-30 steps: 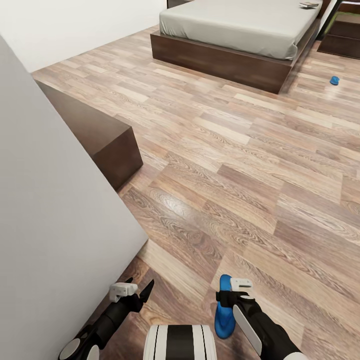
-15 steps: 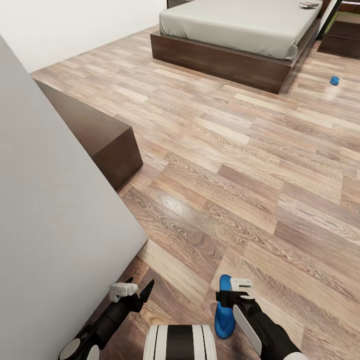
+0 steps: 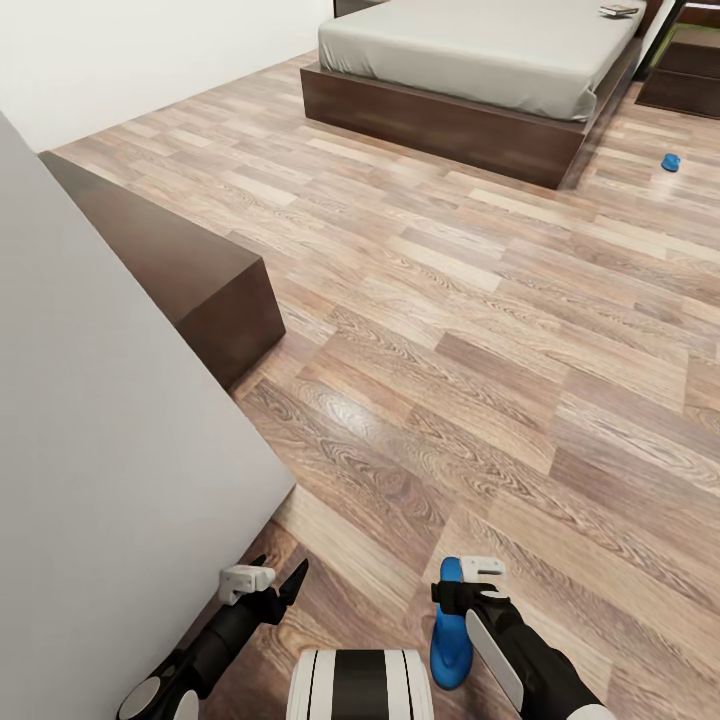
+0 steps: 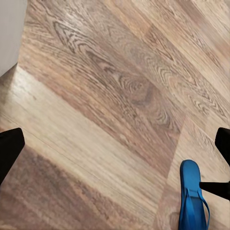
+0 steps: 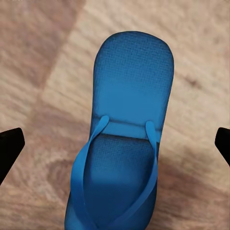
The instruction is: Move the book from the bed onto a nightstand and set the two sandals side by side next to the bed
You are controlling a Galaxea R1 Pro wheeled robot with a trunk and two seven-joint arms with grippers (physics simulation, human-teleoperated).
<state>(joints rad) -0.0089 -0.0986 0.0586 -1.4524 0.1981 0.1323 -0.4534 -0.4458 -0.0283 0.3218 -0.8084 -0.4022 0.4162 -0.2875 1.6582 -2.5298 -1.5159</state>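
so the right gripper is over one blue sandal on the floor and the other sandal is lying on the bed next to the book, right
Not quite. The right gripper is over one blue sandal on the wood floor, but the other sandal lies on the floor beside the bed, not on it. The head view shows this; the book lies on the mattress alone.

1. The wood floor [image 4: 110, 96] has long brown planks with wavy dark lines in them.
2. A bit of grey wall [image 4: 9, 28] sits in one corner.
3. A bright blue sandal [image 4: 192, 201] lies flat on the floor, and its blue straps show.
4. Two black fingertips [image 4: 9, 148] of the left gripper [image 4: 115, 148] poke in from both sides, far apart, with nothing between them but floor.
5. A thin black piece [image 4: 215, 189] hangs clear of the sandal's edge.
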